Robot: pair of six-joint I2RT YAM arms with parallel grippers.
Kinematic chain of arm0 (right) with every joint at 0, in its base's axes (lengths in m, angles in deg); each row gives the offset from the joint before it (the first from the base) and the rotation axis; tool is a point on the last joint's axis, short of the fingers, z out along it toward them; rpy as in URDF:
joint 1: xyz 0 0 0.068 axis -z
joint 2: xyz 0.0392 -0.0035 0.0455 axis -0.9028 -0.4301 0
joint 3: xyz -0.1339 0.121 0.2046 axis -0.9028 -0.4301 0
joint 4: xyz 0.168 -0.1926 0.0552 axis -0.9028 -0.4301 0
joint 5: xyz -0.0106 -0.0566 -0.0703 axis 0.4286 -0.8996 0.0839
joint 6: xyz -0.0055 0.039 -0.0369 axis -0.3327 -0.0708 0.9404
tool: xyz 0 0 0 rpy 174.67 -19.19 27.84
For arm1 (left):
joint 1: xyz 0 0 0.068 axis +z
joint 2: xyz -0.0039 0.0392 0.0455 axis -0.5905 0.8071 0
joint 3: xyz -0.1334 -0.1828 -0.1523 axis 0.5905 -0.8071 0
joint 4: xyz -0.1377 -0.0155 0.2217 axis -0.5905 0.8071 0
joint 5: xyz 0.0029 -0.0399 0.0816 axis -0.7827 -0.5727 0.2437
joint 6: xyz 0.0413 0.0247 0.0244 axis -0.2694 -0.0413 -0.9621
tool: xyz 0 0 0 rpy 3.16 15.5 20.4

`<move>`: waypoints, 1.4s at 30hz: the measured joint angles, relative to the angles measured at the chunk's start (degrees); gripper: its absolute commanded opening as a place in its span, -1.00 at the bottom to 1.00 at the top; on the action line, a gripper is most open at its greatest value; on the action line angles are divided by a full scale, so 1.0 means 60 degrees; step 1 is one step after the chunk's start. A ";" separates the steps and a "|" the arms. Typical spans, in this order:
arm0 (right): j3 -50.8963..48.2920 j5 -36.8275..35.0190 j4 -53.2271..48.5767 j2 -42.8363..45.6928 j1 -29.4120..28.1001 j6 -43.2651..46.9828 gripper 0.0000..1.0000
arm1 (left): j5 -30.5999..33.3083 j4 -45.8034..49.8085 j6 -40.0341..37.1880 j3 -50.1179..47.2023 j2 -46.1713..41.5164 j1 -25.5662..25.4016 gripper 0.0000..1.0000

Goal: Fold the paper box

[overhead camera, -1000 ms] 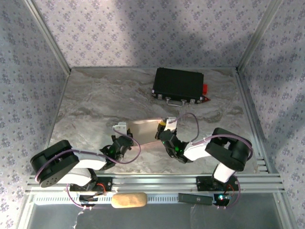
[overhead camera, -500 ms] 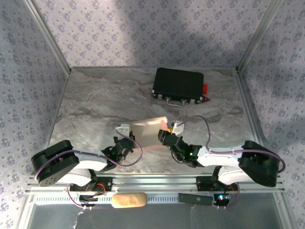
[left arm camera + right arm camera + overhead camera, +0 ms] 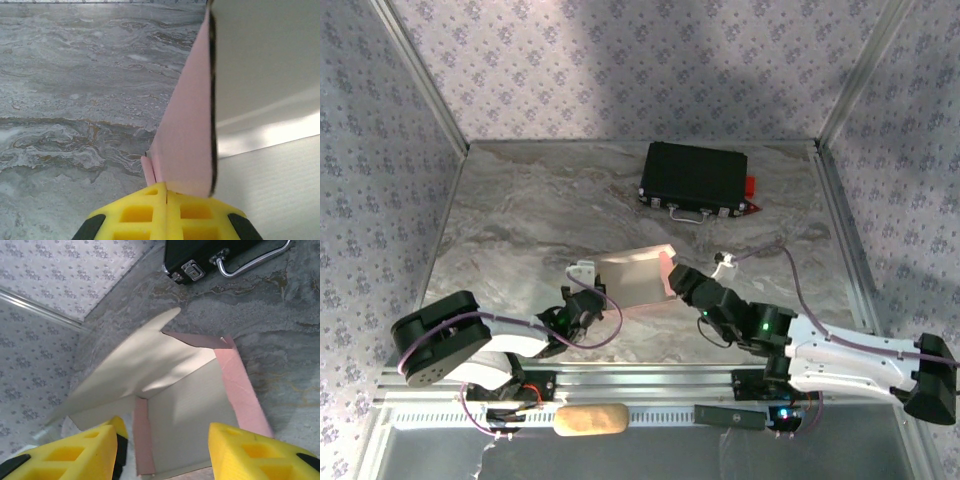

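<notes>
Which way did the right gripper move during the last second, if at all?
Yes. The right gripper shifted slightly right and nearer the arm bases, away from the black case, opening beside the paper box.

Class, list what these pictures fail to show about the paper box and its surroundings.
- Left wrist view: the paper box runs off the top and right edges, so its overall shape is unreadable.
- Right wrist view: the black case is cut by the top edge.
- Top view: the red item is mostly hidden behind the case, and the box's slits are too small to see.
</notes>
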 measured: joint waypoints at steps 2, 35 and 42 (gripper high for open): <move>0.0718 0.0109 -0.0656 -0.0175 0.0499 0.0040 0.18 | 0.0004 0.0004 0.0000 0.0000 0.0000 0.0000 -1.00; 0.0572 0.3665 0.0178 -0.5166 0.3118 0.6572 -0.05 | 0.0131 0.1013 -0.0215 0.0299 -0.0299 0.0004 -1.00; 0.0707 0.3552 0.0739 -0.5544 0.3676 0.7034 -0.12 | -0.0237 0.2018 -0.0211 0.0678 -0.0783 0.0204 -1.00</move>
